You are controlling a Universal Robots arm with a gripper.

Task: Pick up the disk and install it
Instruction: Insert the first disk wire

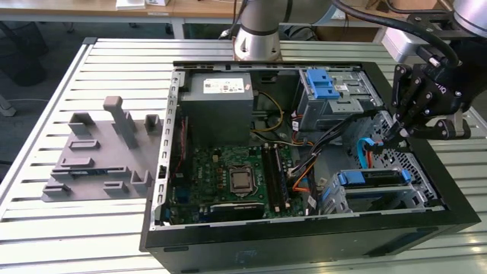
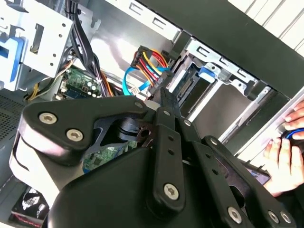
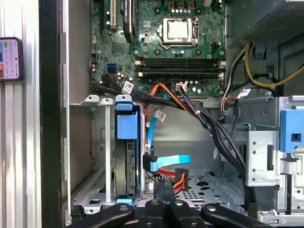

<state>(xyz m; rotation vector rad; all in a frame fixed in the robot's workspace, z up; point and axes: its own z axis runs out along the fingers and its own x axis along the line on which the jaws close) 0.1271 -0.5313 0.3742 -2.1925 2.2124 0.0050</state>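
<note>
Exterior view has my gripper [image 1: 397, 136] pinched narrow and empty over the computer case [image 1: 304, 242], the disk [image 1: 370, 178] sitting in its drive cage [image 1: 417, 197]; I judge it heavy, rigid, shock-sensitive, best held by its blue-railed edges.

Your exterior view looks down from high and well back on the open black metal computer case [image 1: 304, 165] lying on the slatted light-grey desk [image 1: 45, 228], the arm entering at 2 o'clock. Your first wrist view looks close down into the case. Your second wrist view looks obliquely past the tool's black linkage. All three share the grey steel drive cage [image 1: 380, 191] [image 3: 102, 152] [image 2: 223, 85].
</note>
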